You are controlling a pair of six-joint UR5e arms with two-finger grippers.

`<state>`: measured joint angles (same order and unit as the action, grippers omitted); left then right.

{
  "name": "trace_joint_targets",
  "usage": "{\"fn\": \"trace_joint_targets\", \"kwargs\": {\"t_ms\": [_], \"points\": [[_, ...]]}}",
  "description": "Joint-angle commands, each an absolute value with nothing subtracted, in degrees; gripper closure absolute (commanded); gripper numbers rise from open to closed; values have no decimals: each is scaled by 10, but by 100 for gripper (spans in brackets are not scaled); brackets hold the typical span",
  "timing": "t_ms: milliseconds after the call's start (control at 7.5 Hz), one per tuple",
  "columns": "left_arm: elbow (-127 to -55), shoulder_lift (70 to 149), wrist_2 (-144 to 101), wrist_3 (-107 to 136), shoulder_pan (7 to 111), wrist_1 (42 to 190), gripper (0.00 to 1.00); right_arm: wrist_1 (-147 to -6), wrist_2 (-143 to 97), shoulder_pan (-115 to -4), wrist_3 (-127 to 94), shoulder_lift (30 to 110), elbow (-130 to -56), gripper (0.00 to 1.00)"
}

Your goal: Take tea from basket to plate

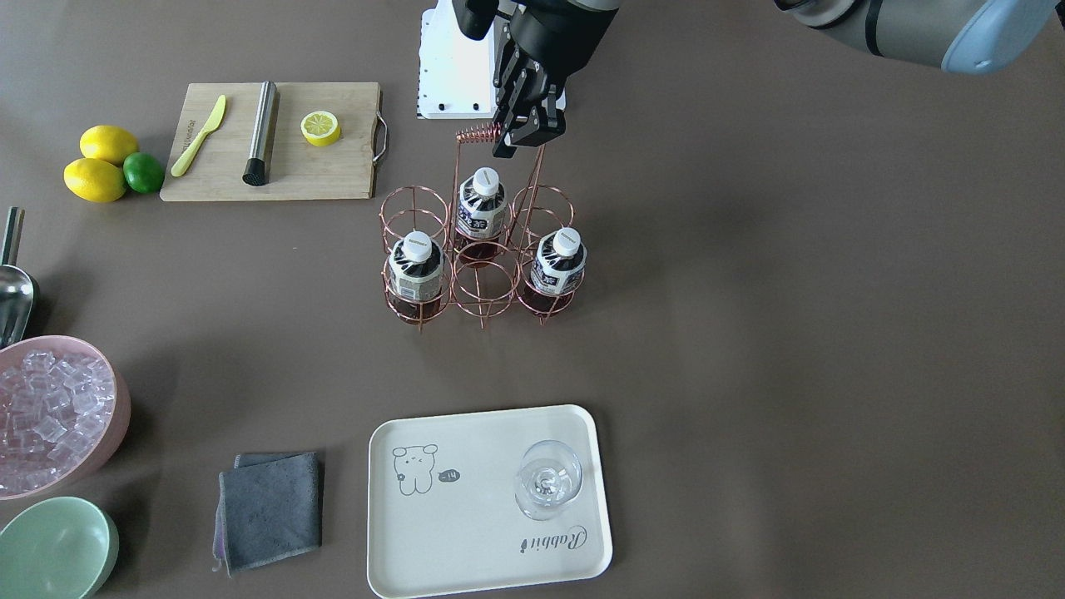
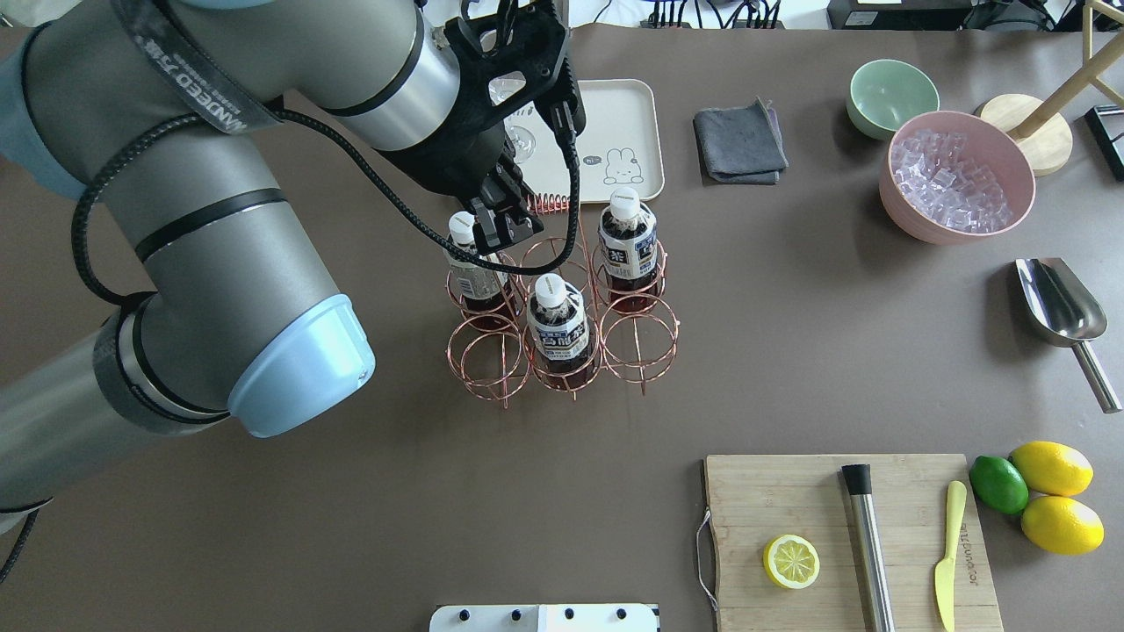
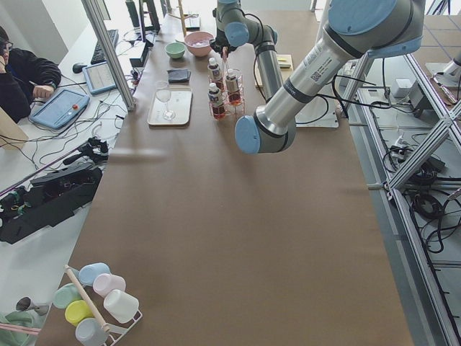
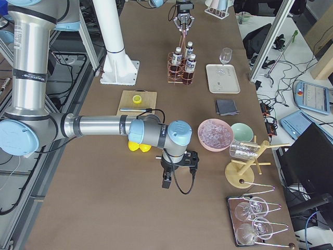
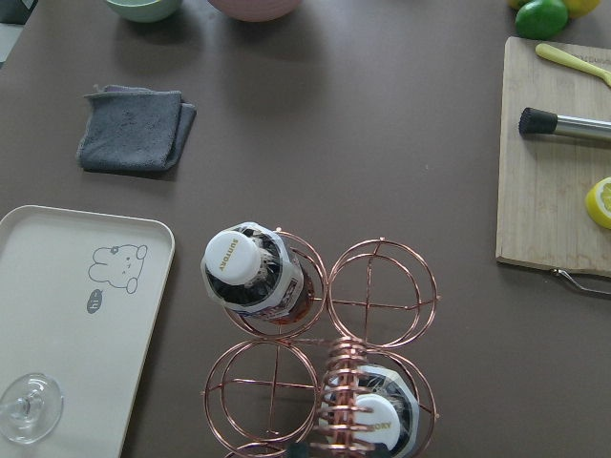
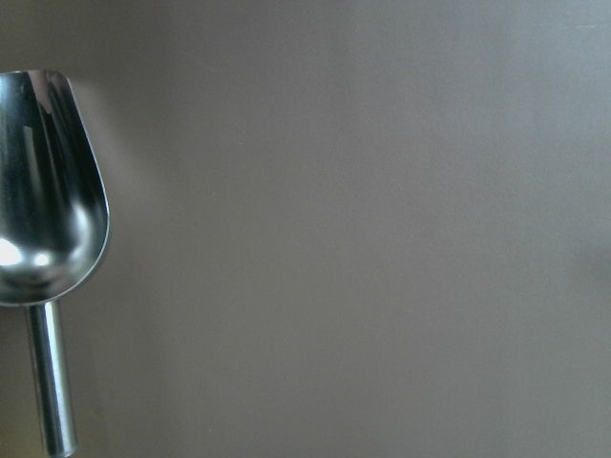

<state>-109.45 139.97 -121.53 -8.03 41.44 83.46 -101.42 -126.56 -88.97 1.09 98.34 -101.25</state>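
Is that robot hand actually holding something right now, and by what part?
The left gripper seems shut on the basket, at its coiled handle. The right gripper holds nothing visible.

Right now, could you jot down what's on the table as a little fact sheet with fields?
basket: copper wire rack, six rings, three filled
tea: three bottles, all in the basket
plate: cream tray, holds only a glass
left end effector: at the basket's coiled handle top
right end effector: far off, near the metal scoop
task state: no bottle moved yet
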Motion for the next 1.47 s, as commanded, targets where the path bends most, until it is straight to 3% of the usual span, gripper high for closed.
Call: {"fn": "trace_joint_targets", "kwargs": {"t_ms": [0, 800, 1067, 1333], "points": [[-1092, 1402, -1200, -50, 395, 835, 100, -1014, -1266, -890, 11, 983, -1013, 0], [-1077, 1387, -1175, -45, 368, 877, 100, -1014, -1267, -892, 11, 985, -1018, 0], [-1078, 1387, -1176, -46, 373, 877, 100, -1029, -1271, -888, 4, 975, -1057, 0], [-1095, 1390, -1182, -46, 390, 871, 100, -1113, -1275, -856, 0, 902, -1057, 0]]}}
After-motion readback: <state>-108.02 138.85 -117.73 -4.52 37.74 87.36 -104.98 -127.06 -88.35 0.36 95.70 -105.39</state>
